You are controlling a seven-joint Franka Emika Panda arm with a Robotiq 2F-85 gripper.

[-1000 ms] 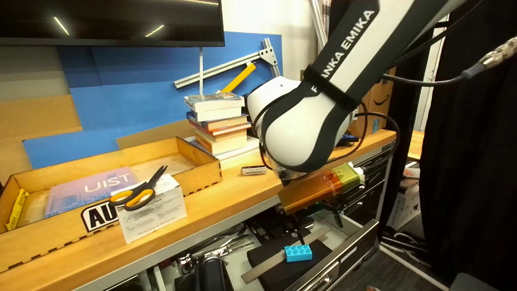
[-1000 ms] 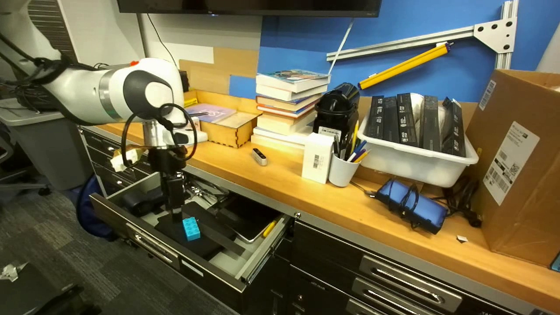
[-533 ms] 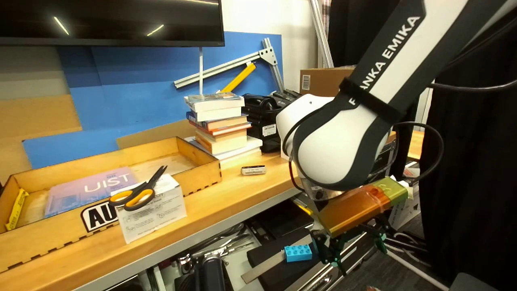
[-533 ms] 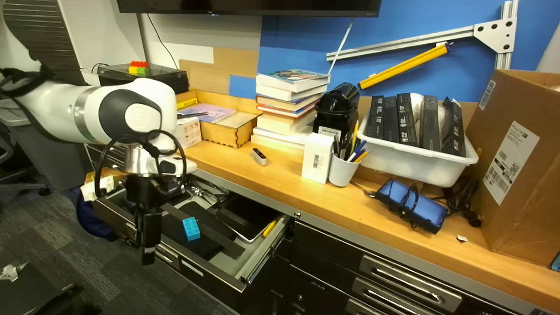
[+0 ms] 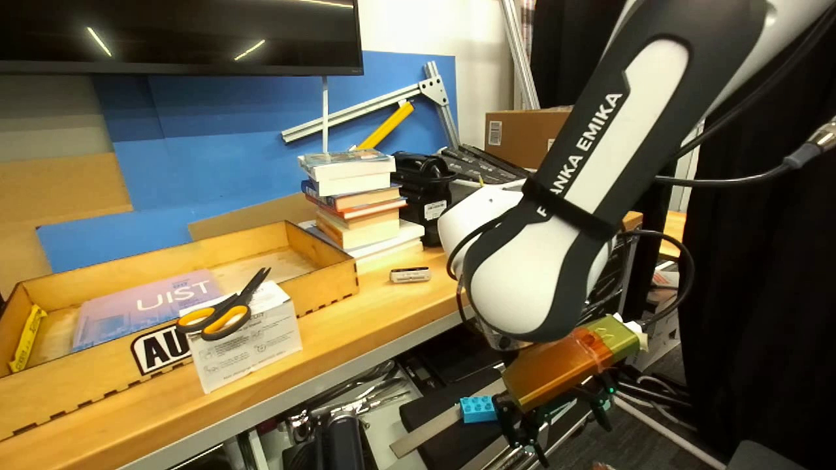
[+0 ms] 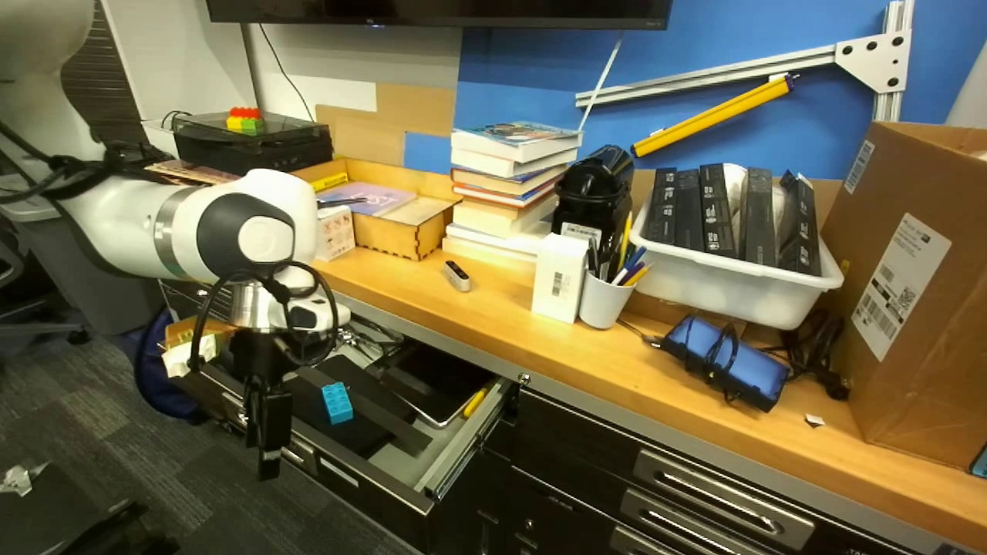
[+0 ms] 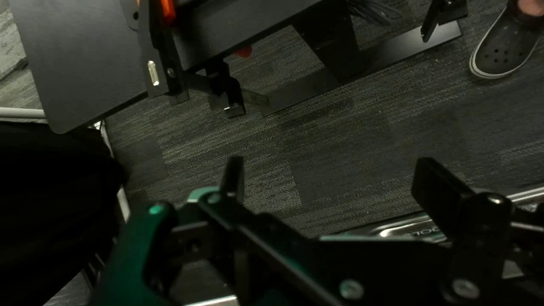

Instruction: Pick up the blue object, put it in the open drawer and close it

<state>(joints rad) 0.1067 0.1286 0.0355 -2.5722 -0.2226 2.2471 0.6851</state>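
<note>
The blue block (image 5: 477, 409) is a light-blue studded brick. It lies inside the open drawer on a dark flat item, and it also shows in an exterior view (image 6: 337, 403). The open drawer (image 6: 389, 501) is dark with a silvery handle, pulled out below the desk. My gripper (image 5: 575, 444) points down at the drawer's front, with a finger hanging outside the front panel (image 6: 268, 462). In the wrist view the jaws (image 7: 329, 174) are wide apart with only floor between them. The drawer handle (image 7: 403, 227) shows near the right finger. The block is out of the wrist view.
The wooden desktop (image 6: 416, 289) lies above the drawer. It bears a stack of books (image 6: 513, 185), a wooden tray (image 5: 320, 287), a white box with scissors (image 5: 248, 346) and a white bin (image 6: 732, 289). Closed drawers (image 6: 717, 493) flank it. A person's shoe (image 7: 497, 51) is on the floor.
My gripper has moved from above the drawer's inside out to its front, then slightly back toward it and lower in an exterior view. The block and the drawer have not moved.
</note>
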